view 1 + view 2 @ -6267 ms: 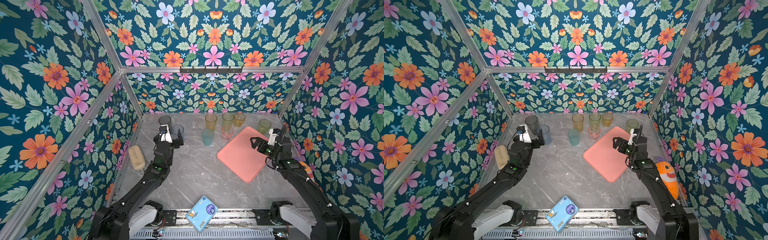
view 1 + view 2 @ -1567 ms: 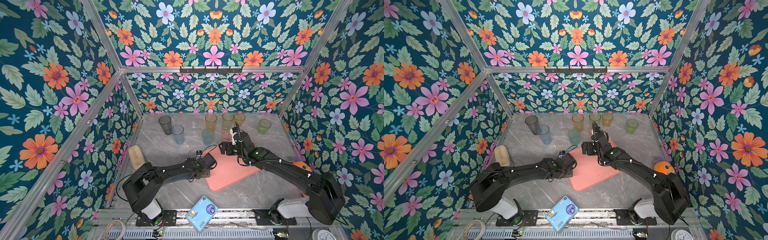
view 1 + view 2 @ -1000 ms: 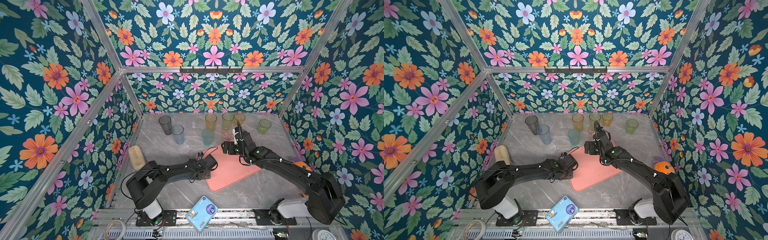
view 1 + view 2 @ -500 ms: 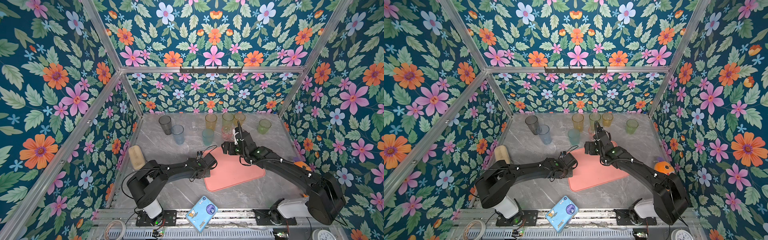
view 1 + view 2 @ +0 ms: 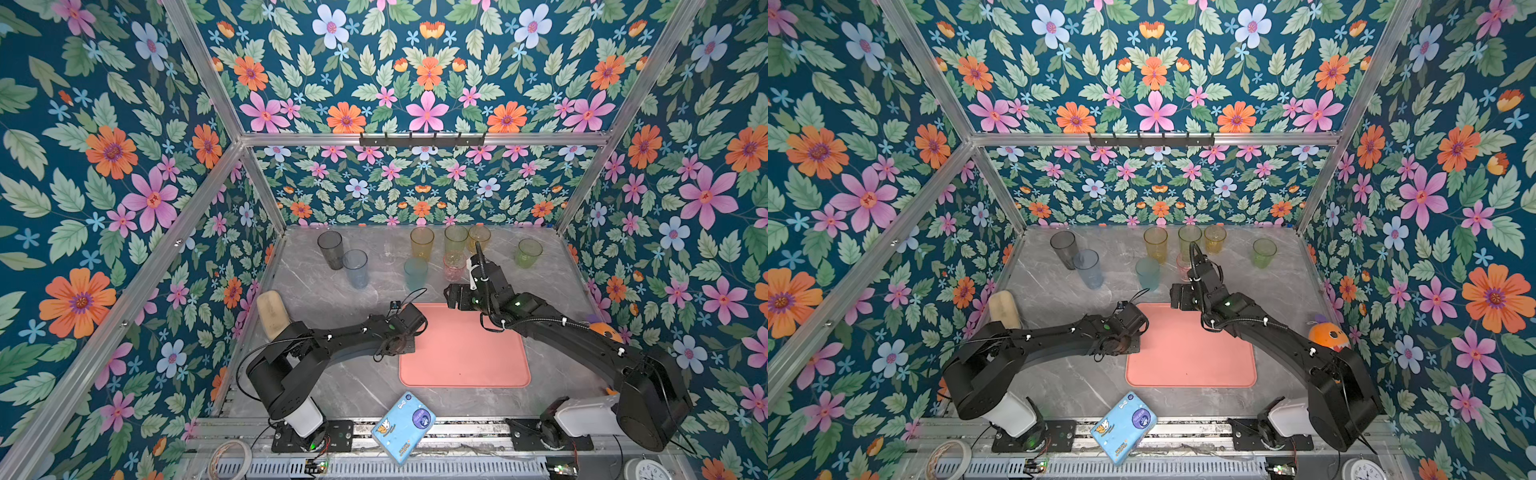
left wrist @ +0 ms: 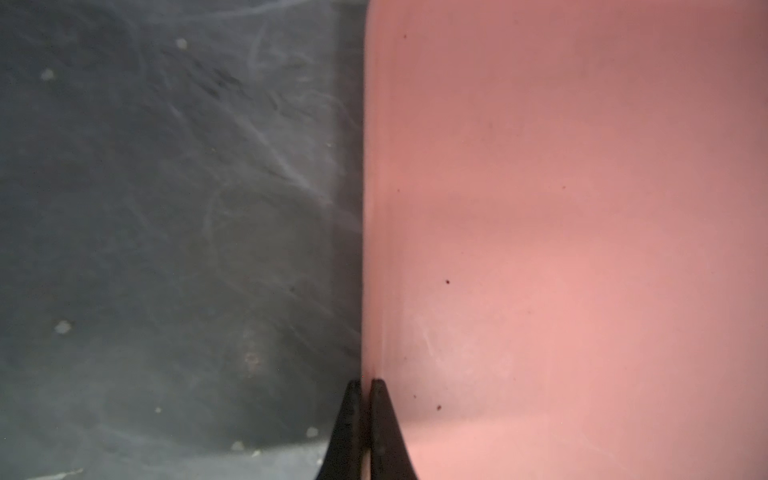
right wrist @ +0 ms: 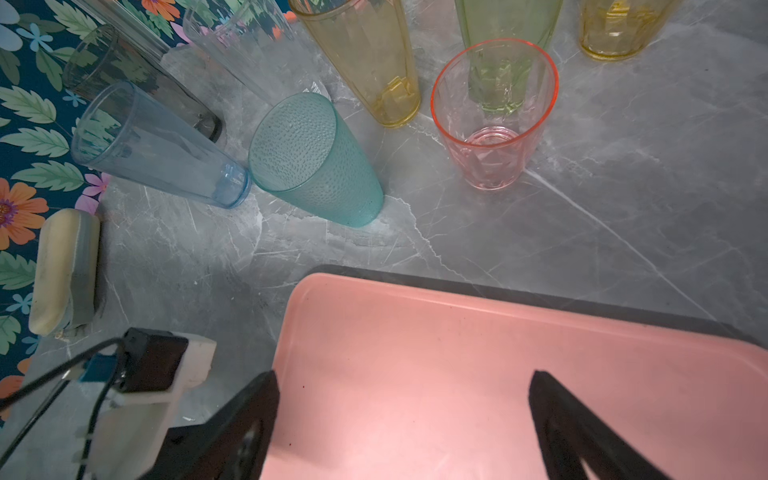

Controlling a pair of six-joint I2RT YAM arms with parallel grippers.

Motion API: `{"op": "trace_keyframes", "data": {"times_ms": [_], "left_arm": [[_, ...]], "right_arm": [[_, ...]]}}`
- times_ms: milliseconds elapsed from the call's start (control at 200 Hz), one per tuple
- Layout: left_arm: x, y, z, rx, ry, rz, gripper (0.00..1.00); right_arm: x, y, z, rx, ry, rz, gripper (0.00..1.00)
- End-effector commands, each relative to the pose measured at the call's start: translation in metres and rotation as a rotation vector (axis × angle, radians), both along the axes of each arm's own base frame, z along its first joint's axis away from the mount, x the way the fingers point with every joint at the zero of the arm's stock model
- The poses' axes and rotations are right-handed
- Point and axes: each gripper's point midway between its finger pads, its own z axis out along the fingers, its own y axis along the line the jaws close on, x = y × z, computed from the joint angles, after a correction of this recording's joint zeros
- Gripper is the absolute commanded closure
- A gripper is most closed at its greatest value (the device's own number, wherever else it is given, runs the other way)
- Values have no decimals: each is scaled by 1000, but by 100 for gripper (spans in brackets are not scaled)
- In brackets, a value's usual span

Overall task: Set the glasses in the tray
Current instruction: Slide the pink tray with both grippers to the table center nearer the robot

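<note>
A flat salmon-pink rectangular tray point(image 5: 463, 353) with rounded corners is laid level on the grey marble tabletop point(image 5: 332, 303), near centre. Upright translucent tumblers are ranged beyond its far edge: smoky grey tumbler point(image 5: 330, 249) and pale blue tumbler point(image 5: 355, 268) left; clear tumbler point(image 7: 249, 50), orange tumbler point(image 5: 422, 243), teal tumbler point(image 5: 415, 273), pink tumbler point(image 5: 454, 267), yellow-green tumbler point(image 5: 456, 239), amber tumbler point(image 5: 480, 237) centre; green tumbler point(image 5: 528, 252) right.

The tray point(image 5: 463, 353) has swung from a skewed lie at the right of the table point(image 5: 332, 299) to sit square with its front edge, nearer the middle; the left gripper point(image 6: 365, 384), earlier up beside the smoky grey glass point(image 5: 330, 249), has come across and, within the last second, pinched shut on the tray's left rim. The right gripper point(image 7: 403, 374) has left the tray's far right corner for its far edge.
</note>
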Motion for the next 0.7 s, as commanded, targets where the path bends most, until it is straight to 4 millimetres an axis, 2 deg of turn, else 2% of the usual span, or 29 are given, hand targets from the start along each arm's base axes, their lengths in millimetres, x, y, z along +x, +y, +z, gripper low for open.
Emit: {"op": "trace_keyframes", "data": {"times_ms": [0, 400, 695], "left_arm": [[-1, 19, -4, 58, 19, -16, 97], [5, 70, 2, 114, 37, -25, 97], [6, 87, 7, 122, 28, -35, 97]], "right_arm": [[1, 0, 5, 2, -11, -2, 5], [3, 4, 7, 15, -7, 6, 5], [3, 4, 5, 10, 0, 6, 5]]}}
